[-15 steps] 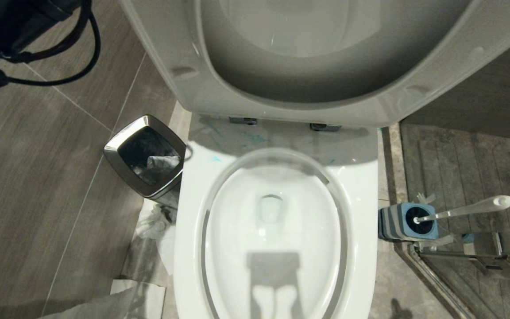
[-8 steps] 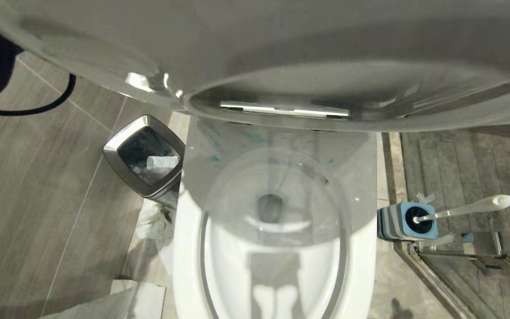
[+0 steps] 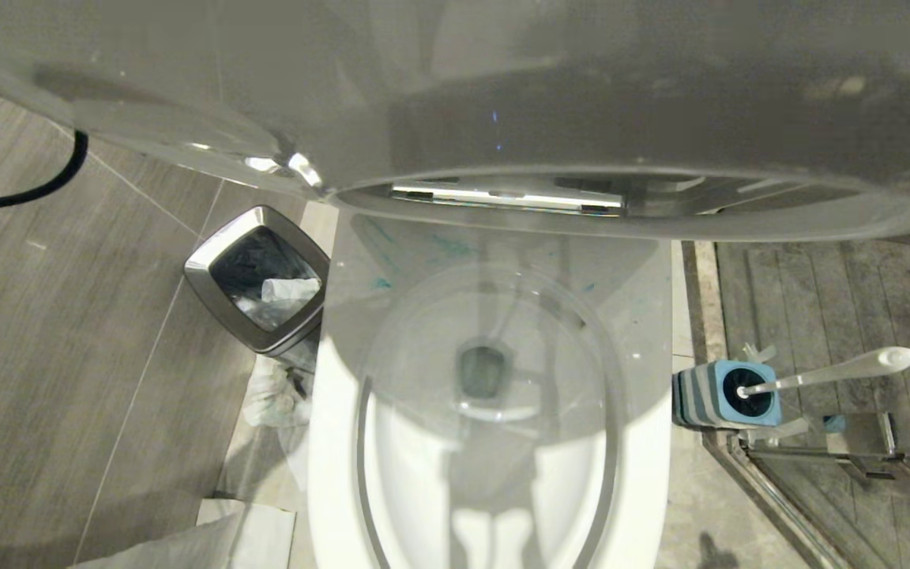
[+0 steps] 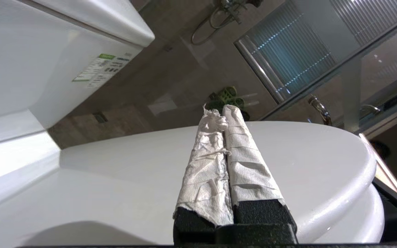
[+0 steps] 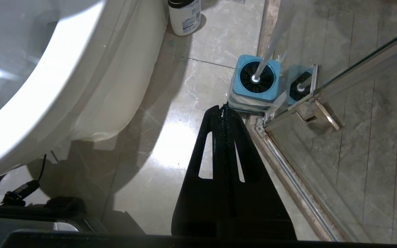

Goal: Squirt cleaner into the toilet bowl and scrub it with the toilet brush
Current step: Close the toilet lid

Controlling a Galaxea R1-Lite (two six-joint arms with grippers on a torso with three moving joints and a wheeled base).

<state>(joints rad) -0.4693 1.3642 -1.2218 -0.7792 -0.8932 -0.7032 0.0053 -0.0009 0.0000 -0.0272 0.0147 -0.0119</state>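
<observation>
While the toilet bowl (image 3: 494, 442) lies open on the floor, its lid (image 3: 550, 118) is seen tilted over the rear part of the basin, casting shade across it. Thin turquoise streaks of the cleaner (image 3: 455, 246) are spread on the porcelain ledge behind the basin, near the hinges. The toilet brush (image 3: 834, 371) is kept in its blue holder (image 3: 727, 395) on the floor just beside the bowl's right edge, its white handle leaning away from the bowl. A chrome-rimmed bin (image 3: 259, 276) is placed on the floor by the bowl's rear left corner. The left gripper (image 4: 222, 112) is held above the white lid surface with its paper-wrapped fingers (image 4: 250, 165) pressed together, nothing between them. The right gripper (image 5: 223, 109) is parked low over the floor tiles near the holder, its black jaws closed and empty.
</observation>
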